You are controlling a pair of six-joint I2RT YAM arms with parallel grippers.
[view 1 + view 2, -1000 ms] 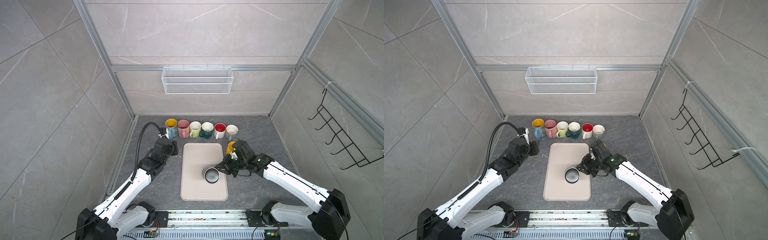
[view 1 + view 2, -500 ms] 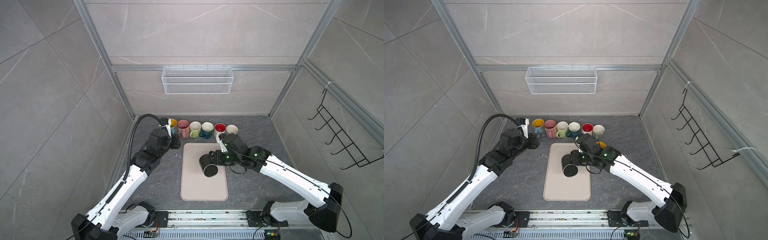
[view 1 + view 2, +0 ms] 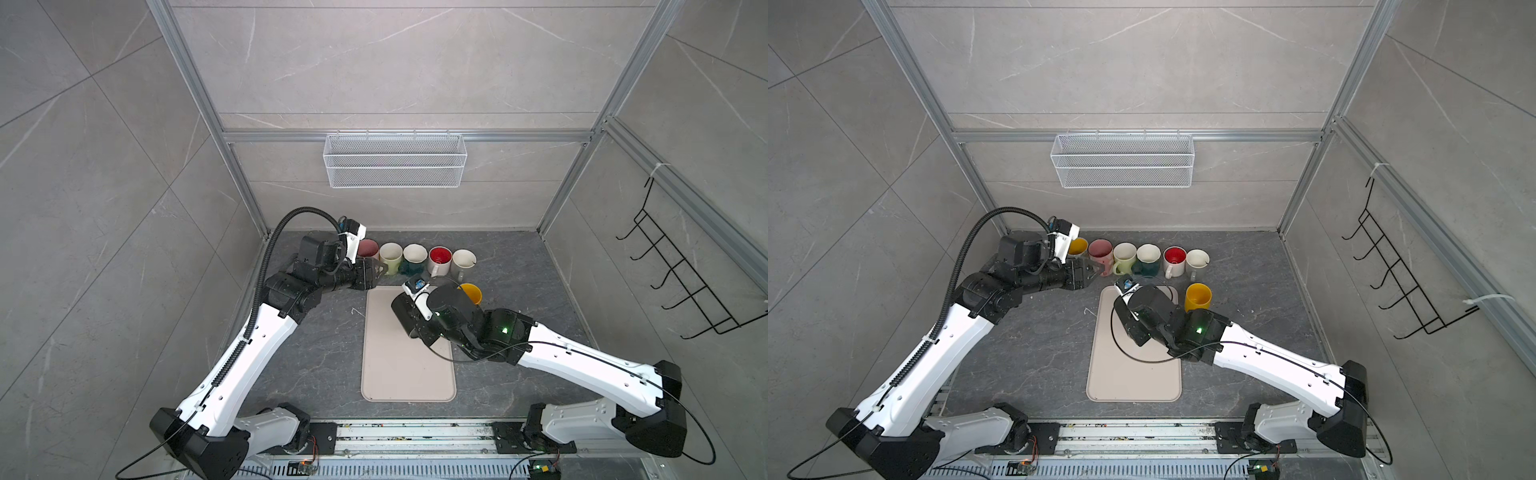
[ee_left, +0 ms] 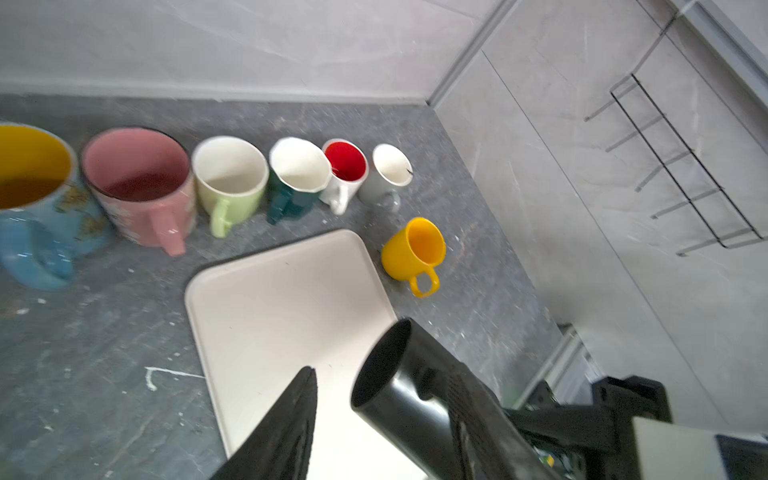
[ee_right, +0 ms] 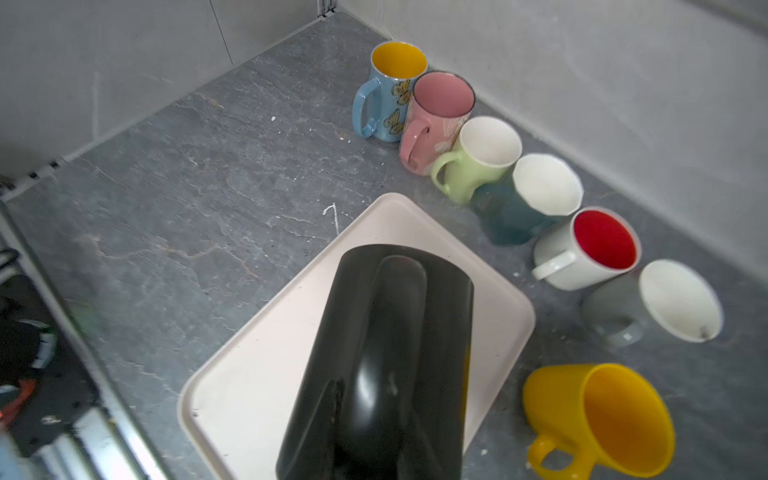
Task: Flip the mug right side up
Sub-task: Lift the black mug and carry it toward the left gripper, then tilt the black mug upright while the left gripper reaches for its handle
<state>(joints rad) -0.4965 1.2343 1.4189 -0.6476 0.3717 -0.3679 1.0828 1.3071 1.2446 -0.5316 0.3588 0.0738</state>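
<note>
The black mug (image 3: 404, 311) hangs tipped on its side over the far half of the beige mat (image 3: 407, 374). My right gripper (image 3: 420, 329) is shut on it, and the fingertips show dark against the mug in the right wrist view, where its handle side (image 5: 399, 316) fills the lower middle. The mug's open mouth (image 4: 380, 365) faces my left arm. My left gripper (image 3: 376, 270) hovers open and empty by the mat's far left corner, apart from the mug. Both of its fingers (image 4: 297, 411) show in the left wrist view.
Several upright mugs line the back wall, from a blue one (image 3: 368, 249) to a grey one (image 3: 463, 259). A yellow mug (image 3: 471, 293) stands right of the mat. A wire basket (image 3: 395, 160) hangs behind, a hook rack (image 3: 685, 286) at right.
The mug stood bottom-up on the mat; my right gripper has lifted it, tipped it sideways and carried it toward the mat's far end. My left arm rose and reached farther back.
</note>
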